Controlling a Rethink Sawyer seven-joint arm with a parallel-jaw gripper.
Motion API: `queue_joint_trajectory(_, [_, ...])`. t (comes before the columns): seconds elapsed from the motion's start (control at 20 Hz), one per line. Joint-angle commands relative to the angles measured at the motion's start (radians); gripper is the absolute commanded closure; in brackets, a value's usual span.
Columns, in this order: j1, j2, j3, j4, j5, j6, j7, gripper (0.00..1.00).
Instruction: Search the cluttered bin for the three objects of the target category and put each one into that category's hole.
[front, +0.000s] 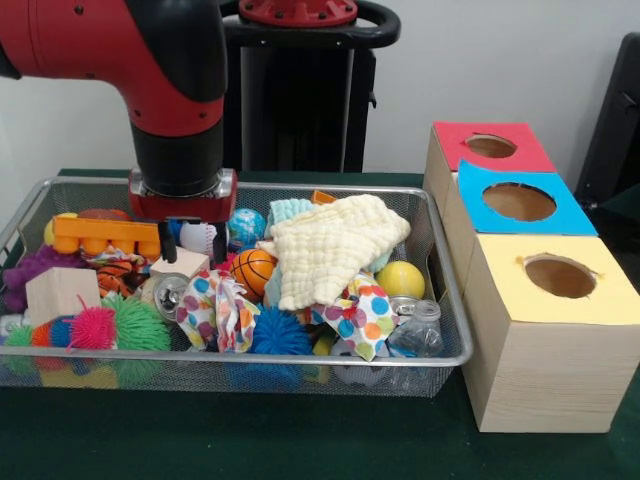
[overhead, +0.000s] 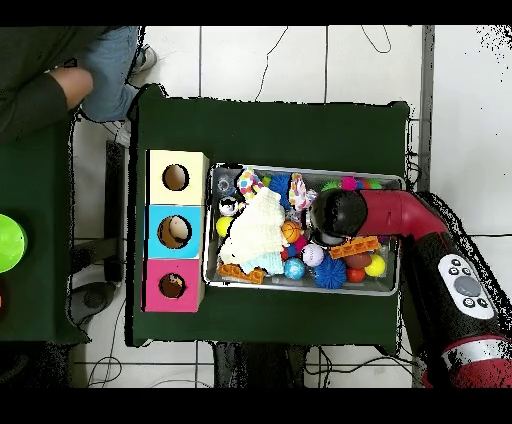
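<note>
A wire bin (front: 445, 355) holds mixed clutter: a cream cloth (front: 330, 245), a small basketball (front: 254, 268), a yellow ball (front: 401, 279), a blue spiky ball (front: 280, 335), polka-dot cloths (front: 215, 305), a wooden block (front: 60, 292) and an orange plastic toy (front: 105, 234). My gripper (front: 191, 243) hangs low over the bin's left part in the front view, open, with its black fingers (front: 166, 243) in front of a white speckled ball (front: 196, 238), just above a small wooden piece (front: 180, 265). In the overhead view the arm (overhead: 338, 214) hides the gripper.
Three wooden boxes stand beside the bin, each with a round hole: red top (front: 490, 146), blue top (front: 518, 201), yellow top (front: 560, 276). A clear plastic bottle (front: 418, 330) lies at the bin's near right corner. A person's arm (overhead: 45, 95) shows at the overhead view's upper left.
</note>
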Motion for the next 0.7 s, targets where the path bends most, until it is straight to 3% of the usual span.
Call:
queue_joint_trajectory(0.05, [0.001, 0.073, -0.037, -0.071, -0.063, -0.065, -0.022, 0.00])
queue_joint_trajectory(0.7, [-0.045, 0.090, -0.033, -0.096, -0.063, -0.025, -0.086, 0.00])
